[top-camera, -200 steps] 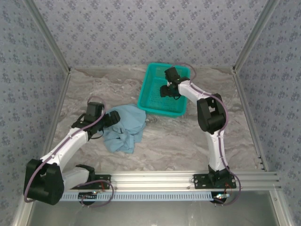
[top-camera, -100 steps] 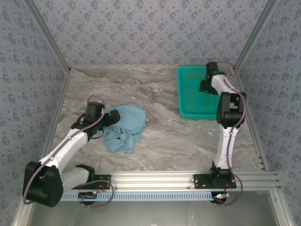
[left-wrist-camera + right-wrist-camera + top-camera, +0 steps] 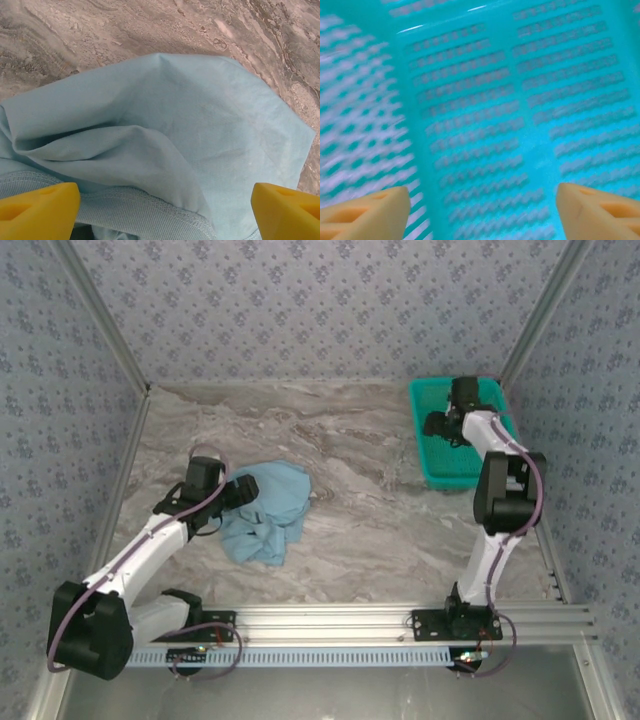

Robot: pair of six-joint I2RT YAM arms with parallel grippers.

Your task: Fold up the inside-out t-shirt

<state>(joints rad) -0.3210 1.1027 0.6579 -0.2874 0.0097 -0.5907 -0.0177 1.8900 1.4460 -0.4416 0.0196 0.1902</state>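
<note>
With your left gripper (image 3: 161,209) open just above the crumpled t-shirt (image 3: 200,125) and your right gripper (image 3: 482,210) open inside the teal mesh basket (image 3: 485,115), folding looks unstarted: pinch the hem below.

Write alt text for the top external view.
A crumpled light-blue t-shirt lies on the marbled table, left of centre, with the left pincer at its left edge. The right pincer hangs over a teal mesh basket in the far right corner.
</note>
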